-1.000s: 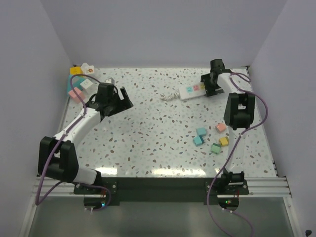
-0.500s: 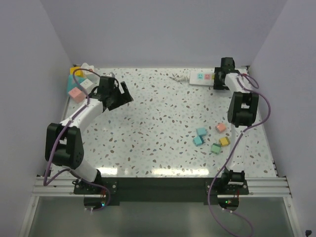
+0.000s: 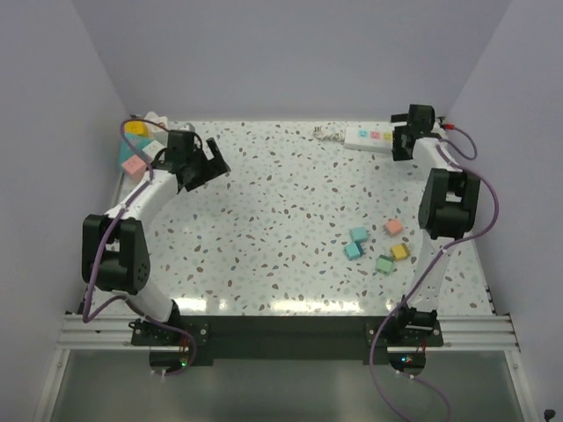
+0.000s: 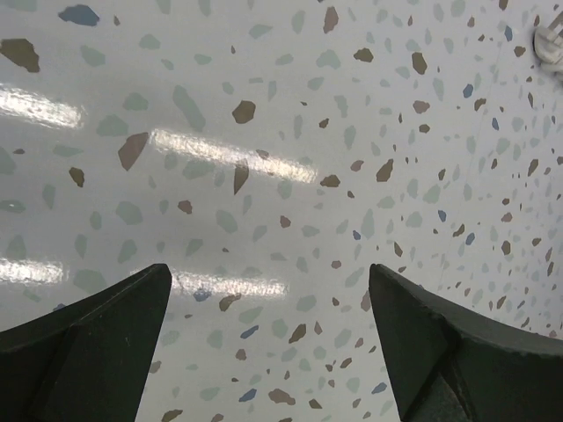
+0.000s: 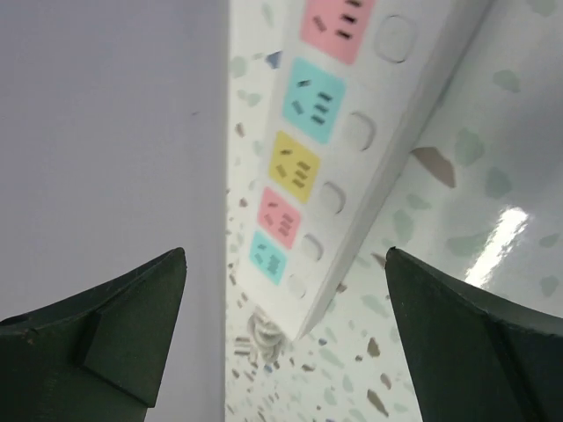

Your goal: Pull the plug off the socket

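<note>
The socket, a white power strip (image 3: 368, 135) with pink, teal and yellow outlets, lies along the back wall at the right. Its coiled white cord (image 3: 325, 134) trails from its left end. In the right wrist view the strip (image 5: 352, 132) runs away from me to the cord (image 5: 273, 332), and the outlets that show are empty. My right gripper (image 3: 400, 141) (image 5: 285, 255) is open at the strip's right end. My left gripper (image 3: 214, 161) (image 4: 268, 272) is open and empty over bare table at the back left. A small white piece (image 4: 550, 44) shows at the frame's edge; I cannot tell what it is.
Several coloured blocks (image 3: 374, 244) lie on the right side of the table. More blocks and white pieces (image 3: 139, 149) sit in the back left corner. The back wall (image 5: 106, 132) is close beside the strip. Side walls enclose the table.
The power strip and my right gripper have moved together to the back right, up against the back wall. My left gripper has moved a little back and left.
</note>
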`<action>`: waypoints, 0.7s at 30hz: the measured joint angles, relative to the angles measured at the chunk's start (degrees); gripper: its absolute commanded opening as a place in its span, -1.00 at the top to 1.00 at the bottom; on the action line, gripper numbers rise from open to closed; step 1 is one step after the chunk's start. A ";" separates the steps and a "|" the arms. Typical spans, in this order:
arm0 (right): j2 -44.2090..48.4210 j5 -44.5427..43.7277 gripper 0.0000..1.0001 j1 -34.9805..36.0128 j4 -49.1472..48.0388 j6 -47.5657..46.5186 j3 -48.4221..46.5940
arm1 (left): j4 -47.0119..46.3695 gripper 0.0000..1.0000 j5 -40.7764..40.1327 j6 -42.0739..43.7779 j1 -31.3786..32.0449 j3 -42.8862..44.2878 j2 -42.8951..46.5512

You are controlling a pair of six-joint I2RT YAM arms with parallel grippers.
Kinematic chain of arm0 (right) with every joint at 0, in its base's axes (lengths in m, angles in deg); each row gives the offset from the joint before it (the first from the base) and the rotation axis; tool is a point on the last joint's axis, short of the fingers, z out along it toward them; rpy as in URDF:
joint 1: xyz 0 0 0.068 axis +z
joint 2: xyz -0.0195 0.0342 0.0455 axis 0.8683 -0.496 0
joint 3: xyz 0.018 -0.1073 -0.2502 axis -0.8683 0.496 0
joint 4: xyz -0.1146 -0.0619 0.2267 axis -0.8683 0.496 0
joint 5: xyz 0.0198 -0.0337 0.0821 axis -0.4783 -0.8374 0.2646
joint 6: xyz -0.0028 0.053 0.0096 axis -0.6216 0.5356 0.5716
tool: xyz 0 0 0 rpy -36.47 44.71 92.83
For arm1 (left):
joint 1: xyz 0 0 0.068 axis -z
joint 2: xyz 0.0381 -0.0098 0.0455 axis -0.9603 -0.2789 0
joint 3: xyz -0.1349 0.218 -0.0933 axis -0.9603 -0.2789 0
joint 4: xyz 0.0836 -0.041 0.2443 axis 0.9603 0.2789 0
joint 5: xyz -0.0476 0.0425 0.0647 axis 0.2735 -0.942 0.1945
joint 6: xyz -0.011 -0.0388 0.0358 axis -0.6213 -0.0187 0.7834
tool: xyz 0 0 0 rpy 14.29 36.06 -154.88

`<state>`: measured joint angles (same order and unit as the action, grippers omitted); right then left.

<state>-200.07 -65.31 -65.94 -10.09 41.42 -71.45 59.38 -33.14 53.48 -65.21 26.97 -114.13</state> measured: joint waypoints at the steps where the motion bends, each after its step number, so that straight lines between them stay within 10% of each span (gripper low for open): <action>1: 2.29 1.07 -0.97 0.00 -1.95 -1.51 1.90 | -0.20 -1.00 0.04 0.17 -0.50 0.02 0.00; 21: 18.82 23.61 -0.97 25.24 3.82 -39.65 13.31 | 5.92 -0.99 -13.29 7.10 -20.20 28.35 -21.31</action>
<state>-181.26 -41.71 -40.69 -6.26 1.77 -58.14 65.30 -46.43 60.58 -85.40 55.32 -135.44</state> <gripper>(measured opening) 0.983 0.997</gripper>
